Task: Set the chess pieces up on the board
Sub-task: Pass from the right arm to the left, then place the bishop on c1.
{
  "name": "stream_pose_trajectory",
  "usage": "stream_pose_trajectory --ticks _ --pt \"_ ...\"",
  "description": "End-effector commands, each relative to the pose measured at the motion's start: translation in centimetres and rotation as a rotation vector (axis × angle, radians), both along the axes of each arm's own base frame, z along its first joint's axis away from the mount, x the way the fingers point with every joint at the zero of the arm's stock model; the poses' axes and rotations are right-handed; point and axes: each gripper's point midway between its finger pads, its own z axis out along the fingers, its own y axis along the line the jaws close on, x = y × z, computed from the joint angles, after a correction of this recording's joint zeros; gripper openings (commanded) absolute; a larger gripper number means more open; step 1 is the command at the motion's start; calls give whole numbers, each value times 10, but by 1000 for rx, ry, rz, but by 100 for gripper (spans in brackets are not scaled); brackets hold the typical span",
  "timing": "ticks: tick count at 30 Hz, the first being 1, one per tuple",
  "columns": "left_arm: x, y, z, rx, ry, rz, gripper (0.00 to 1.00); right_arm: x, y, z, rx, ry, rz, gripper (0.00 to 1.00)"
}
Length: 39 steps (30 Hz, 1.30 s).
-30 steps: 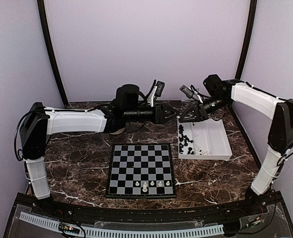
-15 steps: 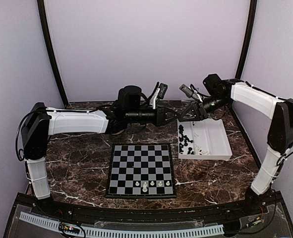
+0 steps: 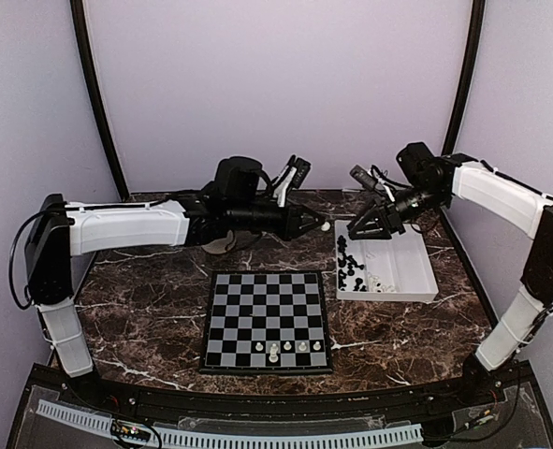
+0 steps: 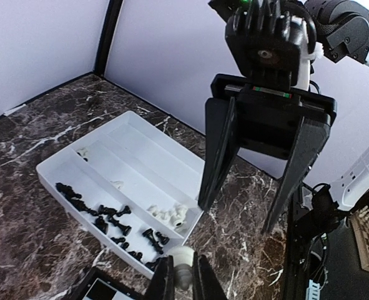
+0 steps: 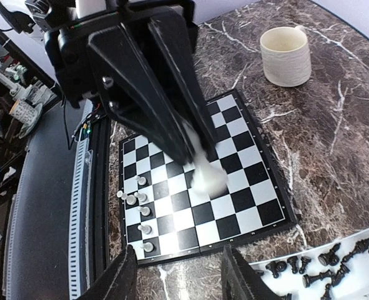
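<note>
Lying flat on the marble tabletop, the board carries a few white chess pieces near its front edge. The tray to its right holds black and white ones. The left claw, beyond the board's far edge, is clamped on one white piece. The right claw faces it closely, jaws apart, holding nothing.

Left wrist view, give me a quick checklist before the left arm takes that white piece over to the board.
1. Left gripper, jaws shut on the white piece: ok.
2. Right gripper, jaws open and apart from the piece: ok.
3. Board, near row has free squares: ok.
4. Piece upright in the grip: cannot tell.
5. Kind of piece, for choosing its square: cannot tell.
</note>
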Motion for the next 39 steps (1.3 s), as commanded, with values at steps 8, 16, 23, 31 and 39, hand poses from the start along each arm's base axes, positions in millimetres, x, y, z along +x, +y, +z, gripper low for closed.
stream_pose_trajectory --ticks 8,16,23,31,39 --pt "-76 110 -37 302 -29 13 0 51 -58 -59 -155 -198 -327 51" --pt "-143 140 -105 490 -24 -26 0 56 -63 -89 -213 -165 -335 52" --pt "-188 146 -145 582 7 -63 0 53 -63 -97 -224 -147 -321 53" --pt "-192 160 -169 642 64 23 0 50 -62 -103 -223 -129 -301 53" --pt "-188 167 -191 741 112 79 0 47 -59 -107 -218 -105 -281 53"
